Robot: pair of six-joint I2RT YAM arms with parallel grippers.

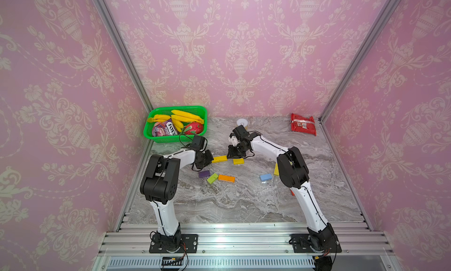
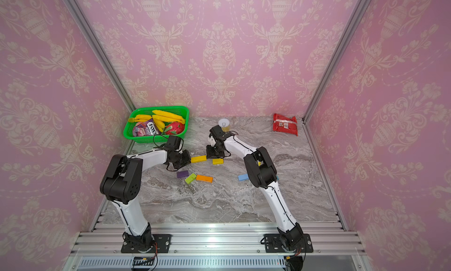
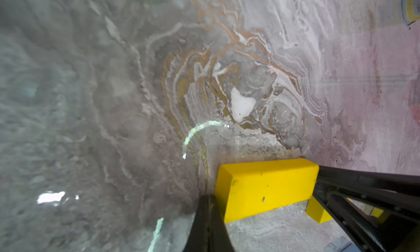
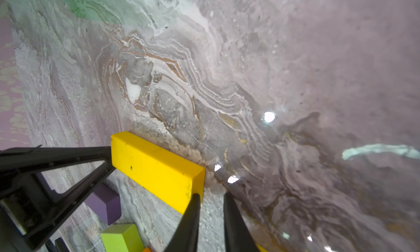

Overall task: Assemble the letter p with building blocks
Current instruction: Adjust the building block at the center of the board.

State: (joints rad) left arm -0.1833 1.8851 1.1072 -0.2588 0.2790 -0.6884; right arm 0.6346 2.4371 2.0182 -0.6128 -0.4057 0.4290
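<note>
A long yellow building block [image 1: 219,159] lies flat on the marble table, seen in both top views. My left gripper [image 3: 208,201] is shut, its tips against one end of that block [image 3: 266,187]. My right gripper [image 4: 211,197] is at the other end [image 4: 156,169]. Its jaws stand slightly apart with nothing between them, and one finger [image 4: 193,207] touches the block. A shorter yellow block [image 1: 238,161] lies just beside it. Purple [image 1: 204,174], lime green [image 1: 212,178] and orange [image 1: 226,178] blocks lie nearer the front. A light blue one [image 1: 265,177] sits by the right arm.
A green basket [image 1: 156,135] with bananas and packets stands at the back left. A red snack packet [image 1: 303,124] lies at the back right, and a small can behind the right gripper. Another yellow block [image 1: 276,169] is half hidden by the right arm.
</note>
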